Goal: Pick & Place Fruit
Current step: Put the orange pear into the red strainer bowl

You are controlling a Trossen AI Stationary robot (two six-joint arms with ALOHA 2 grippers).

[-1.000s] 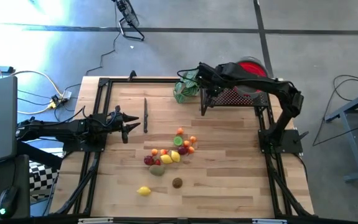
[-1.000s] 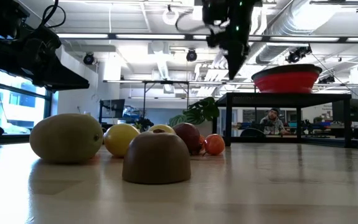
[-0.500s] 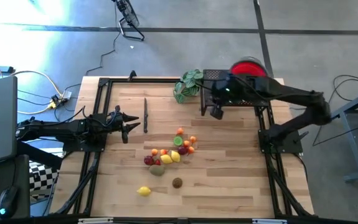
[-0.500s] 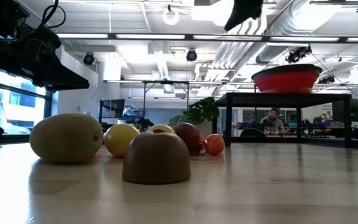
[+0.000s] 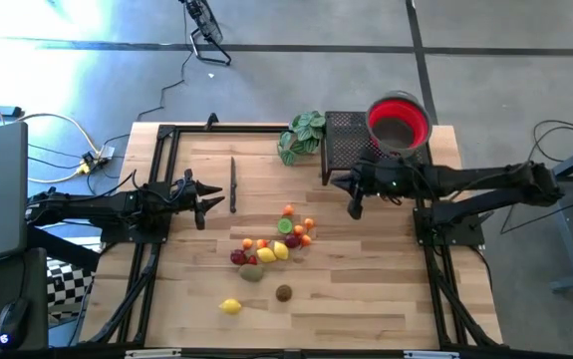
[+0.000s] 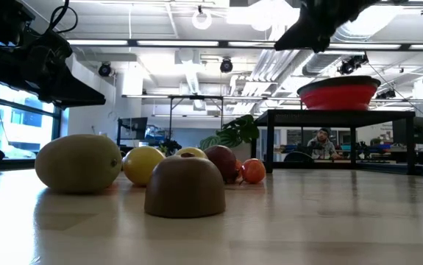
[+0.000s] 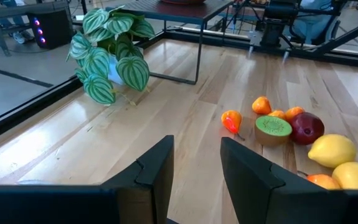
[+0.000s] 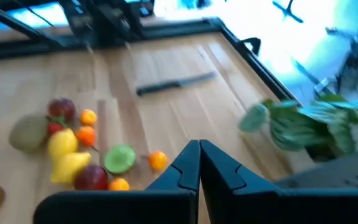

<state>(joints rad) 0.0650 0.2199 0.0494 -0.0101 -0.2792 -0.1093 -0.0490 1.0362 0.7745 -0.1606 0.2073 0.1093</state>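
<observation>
Right claw [image 5: 354, 207]: fingers pressed together, empty, carried above the desk [image 5: 386, 299] beside the black stand [image 5: 351, 135], between that stand and the fruit [image 5: 276, 242]. Points toward the cluster, probably in position for a fresh approach; no fruit gripped.

Left claw [image 7: 196, 163]: fingers apart, empty, parked at the desk's left edge and aimed across the boards at the fruit. Waits well clear, presumably to leave the working zone free for the other arm.

Fruit: grouped near desk centre, pieces touching or just beside one another. Includes a halved kiwi [image 7: 273, 126], a dark red apple [image 7: 307, 127] and two lemons. Separate from the cluster: one yellow lemon [image 5: 230, 306] and one brown piece [image 5: 283, 292] nearer the front edge.

Red bowl [image 5: 399, 121]: set on top of the black stand at the back right, raised off the desk as the likely drop point. Contents hard to confirm from above; appears empty.

Leafy plant [image 5: 301, 137] and knife [image 5: 233, 184]: rest behind the cluster, not involved.
</observation>
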